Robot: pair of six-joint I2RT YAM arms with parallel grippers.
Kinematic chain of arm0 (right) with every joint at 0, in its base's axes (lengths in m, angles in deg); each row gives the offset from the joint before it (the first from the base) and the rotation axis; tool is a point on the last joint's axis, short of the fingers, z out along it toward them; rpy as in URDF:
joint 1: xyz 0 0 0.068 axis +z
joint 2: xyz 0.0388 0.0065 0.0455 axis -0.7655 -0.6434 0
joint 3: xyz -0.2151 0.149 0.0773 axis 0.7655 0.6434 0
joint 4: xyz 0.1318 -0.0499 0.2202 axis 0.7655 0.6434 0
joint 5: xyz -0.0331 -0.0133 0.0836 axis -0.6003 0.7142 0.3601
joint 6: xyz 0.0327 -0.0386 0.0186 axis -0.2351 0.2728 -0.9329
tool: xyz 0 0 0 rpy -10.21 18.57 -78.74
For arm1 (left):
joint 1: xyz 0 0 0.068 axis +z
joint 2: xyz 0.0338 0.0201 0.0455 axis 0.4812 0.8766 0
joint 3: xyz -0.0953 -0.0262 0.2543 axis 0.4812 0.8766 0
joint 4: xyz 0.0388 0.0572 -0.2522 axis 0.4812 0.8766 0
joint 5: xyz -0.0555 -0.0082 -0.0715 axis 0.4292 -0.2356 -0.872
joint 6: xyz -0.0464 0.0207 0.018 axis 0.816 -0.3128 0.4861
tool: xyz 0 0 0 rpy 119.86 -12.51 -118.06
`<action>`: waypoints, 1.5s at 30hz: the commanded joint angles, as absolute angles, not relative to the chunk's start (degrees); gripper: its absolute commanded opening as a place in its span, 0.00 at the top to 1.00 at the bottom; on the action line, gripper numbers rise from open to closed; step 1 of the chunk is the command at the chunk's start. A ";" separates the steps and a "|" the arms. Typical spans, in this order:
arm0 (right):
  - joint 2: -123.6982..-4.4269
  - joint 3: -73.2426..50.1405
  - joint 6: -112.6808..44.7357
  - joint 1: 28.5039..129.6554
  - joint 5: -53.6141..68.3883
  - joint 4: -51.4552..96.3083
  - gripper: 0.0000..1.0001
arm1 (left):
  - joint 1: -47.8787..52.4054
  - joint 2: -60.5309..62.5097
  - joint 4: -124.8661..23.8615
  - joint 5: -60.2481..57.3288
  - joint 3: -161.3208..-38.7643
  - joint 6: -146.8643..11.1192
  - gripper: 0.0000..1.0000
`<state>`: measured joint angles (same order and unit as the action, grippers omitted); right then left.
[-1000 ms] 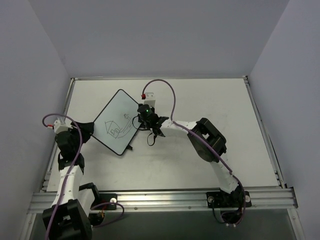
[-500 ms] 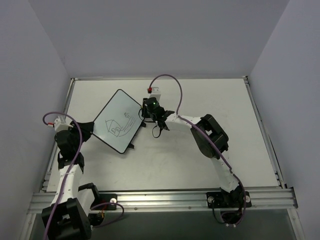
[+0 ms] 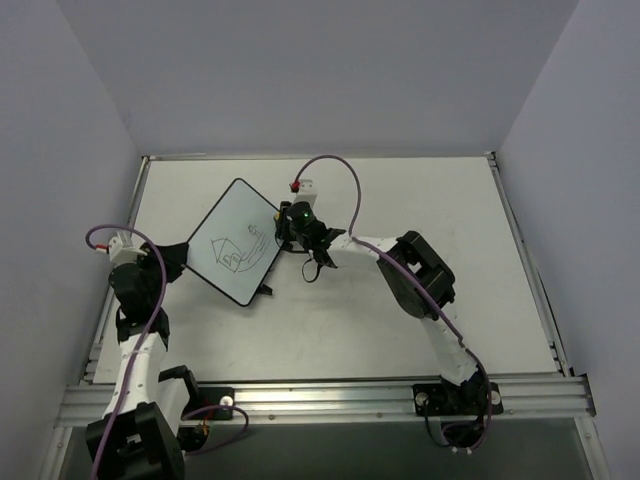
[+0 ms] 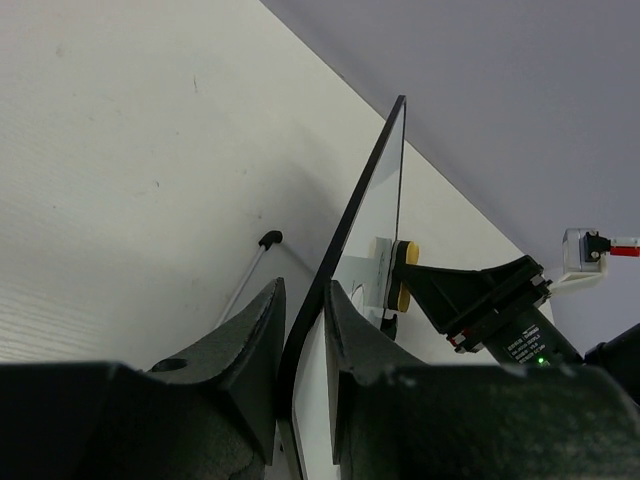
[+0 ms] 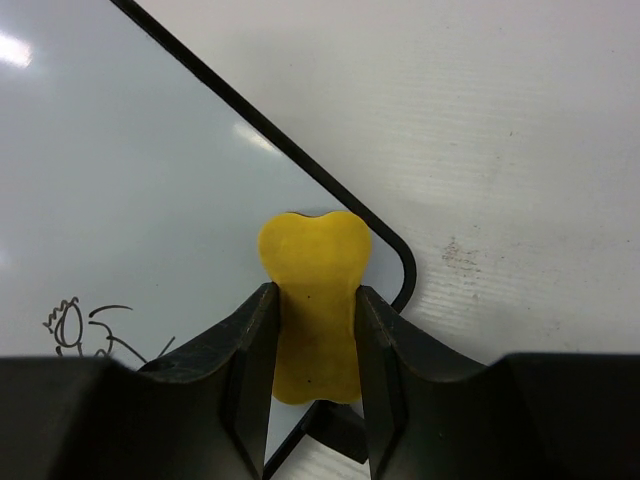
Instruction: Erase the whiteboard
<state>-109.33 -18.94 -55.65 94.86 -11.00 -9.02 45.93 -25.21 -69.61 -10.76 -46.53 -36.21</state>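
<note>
Right jaws, clenching eraser [image 5: 312, 270], are edging back onto board's [image 5: 130, 200] corner facing worktop's right edge; drawing [image 3: 232, 258] still unwiped, left jaws gripping board.

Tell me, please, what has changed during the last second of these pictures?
The right gripper, shut on the yellow eraser, moved away from its base, then slightly back, near the right corner of the whiteboard. Unchanged: the left gripper clamps the whiteboard's edge, and the line drawing looks intact.

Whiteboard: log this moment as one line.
left gripper: shut on whiteboard edge | right gripper: shut on eraser, at board corner | drawing: visible, eraser not on it
</note>
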 commanded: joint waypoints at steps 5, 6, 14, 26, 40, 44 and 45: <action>-110.16 -19.15 -56.07 98.81 -10.45 -11.48 1.00 | 45.46 -26.87 -71.07 -7.88 -44.13 -37.70 0.97; -110.25 -19.24 -56.07 99.17 -10.28 -11.65 1.00 | 45.38 -26.78 -71.16 -7.79 -44.05 -37.79 0.98; -109.28 -19.94 -56.34 103.21 -9.04 -12.62 1.00 | 44.85 -26.95 -71.43 -7.26 -43.34 -38.14 0.98; -105.86 -13.71 -57.48 103.30 -9.92 -14.38 1.00 | 44.85 -34.07 -59.50 -4.19 -46.76 -37.79 0.13; -105.59 -13.70 -57.65 102.43 -8.52 -12.62 1.00 | 44.32 -17.40 -30.41 4.37 -73.82 -38.05 0.17; -105.85 -13.35 -58.45 101.72 -7.64 -13.06 1.00 | 42.83 -7.73 -22.95 -2.05 -85.85 -44.44 0.23; -105.85 -13.35 -58.53 101.72 -7.64 -13.06 1.00 | 42.13 -5.97 -21.00 -3.29 -91.01 -46.39 0.23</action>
<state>-106.94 -13.56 -57.79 101.41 -10.62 -16.34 43.70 -9.34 -30.25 1.85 -81.67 -40.06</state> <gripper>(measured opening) 0.295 0.774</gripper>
